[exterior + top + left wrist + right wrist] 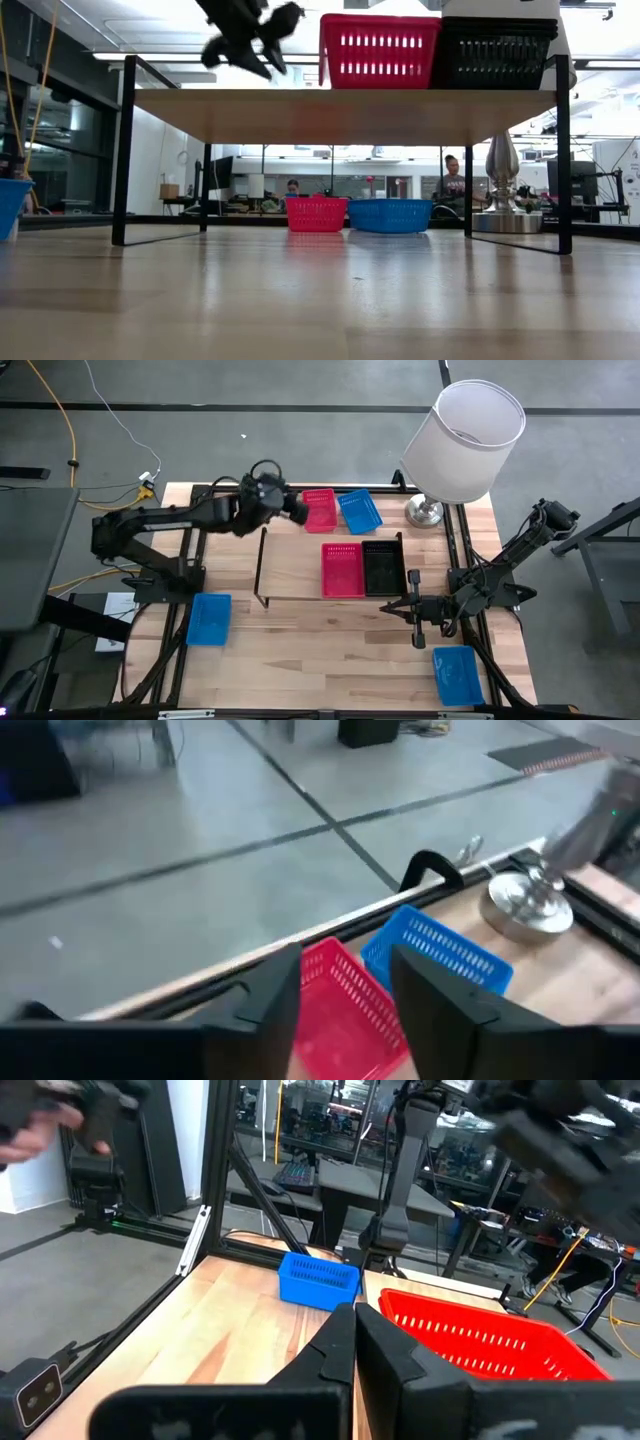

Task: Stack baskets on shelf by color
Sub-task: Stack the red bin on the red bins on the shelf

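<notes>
Light wood surface carrying a low shelf with red basket and black basket side by side on top. Behind: red basket, blue basket, lamp base. Blue baskets near-left and near-right.

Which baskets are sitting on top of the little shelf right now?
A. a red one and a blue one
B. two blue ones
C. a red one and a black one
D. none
C: on the shelf, a red basket and a black basket sit side by side.
</notes>
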Motion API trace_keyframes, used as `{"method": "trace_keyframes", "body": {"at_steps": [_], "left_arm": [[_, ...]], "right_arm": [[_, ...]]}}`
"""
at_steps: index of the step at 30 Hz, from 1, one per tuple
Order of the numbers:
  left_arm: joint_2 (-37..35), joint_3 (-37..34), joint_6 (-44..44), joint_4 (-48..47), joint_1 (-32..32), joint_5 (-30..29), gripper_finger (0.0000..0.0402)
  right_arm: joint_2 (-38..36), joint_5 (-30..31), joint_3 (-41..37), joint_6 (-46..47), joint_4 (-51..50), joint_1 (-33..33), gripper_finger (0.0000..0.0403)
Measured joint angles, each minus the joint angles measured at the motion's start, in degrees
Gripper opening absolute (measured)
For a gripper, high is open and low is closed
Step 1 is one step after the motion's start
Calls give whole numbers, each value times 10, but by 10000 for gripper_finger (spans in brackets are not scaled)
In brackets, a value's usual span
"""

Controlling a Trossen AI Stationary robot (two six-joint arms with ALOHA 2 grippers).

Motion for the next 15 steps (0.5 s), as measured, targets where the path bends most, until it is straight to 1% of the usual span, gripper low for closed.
{"method": "trace_keyframes", "body": {"at_steps": [3, 7, 10, 13, 15], "left_arm": [[26, 0, -34, 3, 34, 40, 181], [72, 0, -93, -6, 56, 63, 208], [112, 0, -125, 5, 69, 92, 213], [153, 1, -144, 18, 87, 145, 212], [179, 17, -153, 9, 101, 178, 212]], "right_arm": [[0, 0, 0, 0, 0, 0, 0], [0, -1, 0, 6, -1, 0, 0], [0, -2, 0, 14, -1, 0, 0], [0, -2, 0, 15, -1, 0, 0], [0, -2, 0, 15, -1, 0, 0]]}}
